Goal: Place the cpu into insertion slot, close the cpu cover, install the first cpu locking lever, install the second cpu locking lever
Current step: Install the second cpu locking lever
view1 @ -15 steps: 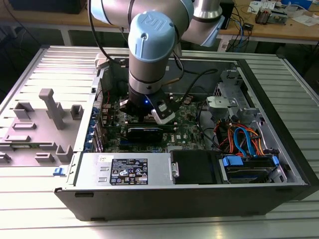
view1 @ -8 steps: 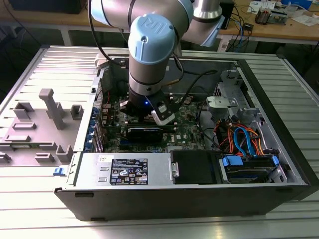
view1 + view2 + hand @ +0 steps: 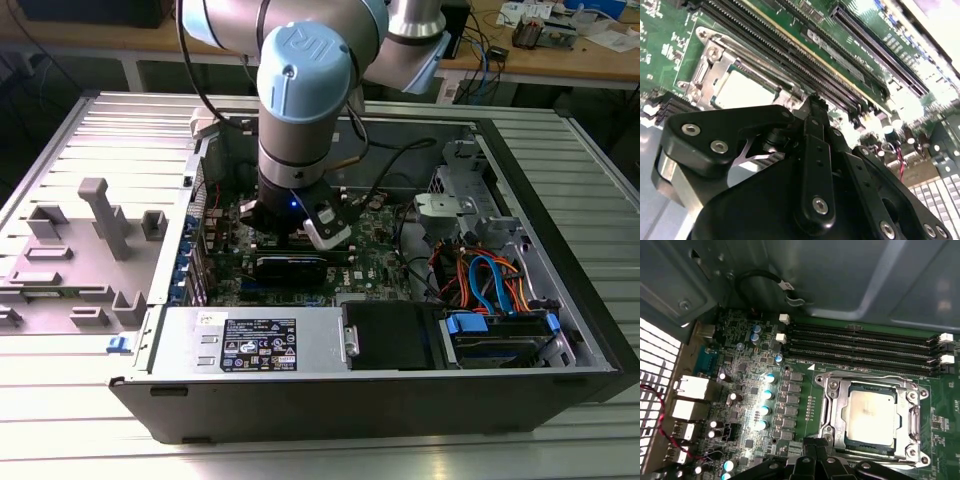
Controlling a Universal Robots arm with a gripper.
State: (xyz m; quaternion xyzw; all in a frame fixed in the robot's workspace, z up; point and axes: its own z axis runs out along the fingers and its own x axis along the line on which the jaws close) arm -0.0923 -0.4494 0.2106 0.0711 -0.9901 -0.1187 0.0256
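Note:
The cpu [image 3: 871, 412] lies flat in its socket on the green motherboard, its dull silver top facing up; the second wrist view also shows the cpu [image 3: 742, 92]. The cpu cover [image 3: 832, 405], a silver frame, lies down around the chip, and the cover [image 3: 715, 65] shows in both wrist views. A thin wire lever [image 3: 865, 376] runs along the socket's side nearest the memory slots. My gripper [image 3: 817, 444] hangs just beside the socket's edge, shut and holding nothing. In the second wrist view the gripper [image 3: 816, 102] ends close to the socket corner. In the exterior view the gripper [image 3: 298, 232] reaches down into the open case.
Black memory slots [image 3: 865, 340] run beside the socket. A long black card [image 3: 290, 265] sits in front of the gripper. The power supply [image 3: 255, 345] and a drive bay with blue cables [image 3: 500, 290] fill the case's front. A grey fixture tray [image 3: 80, 250] lies at the exterior view's left.

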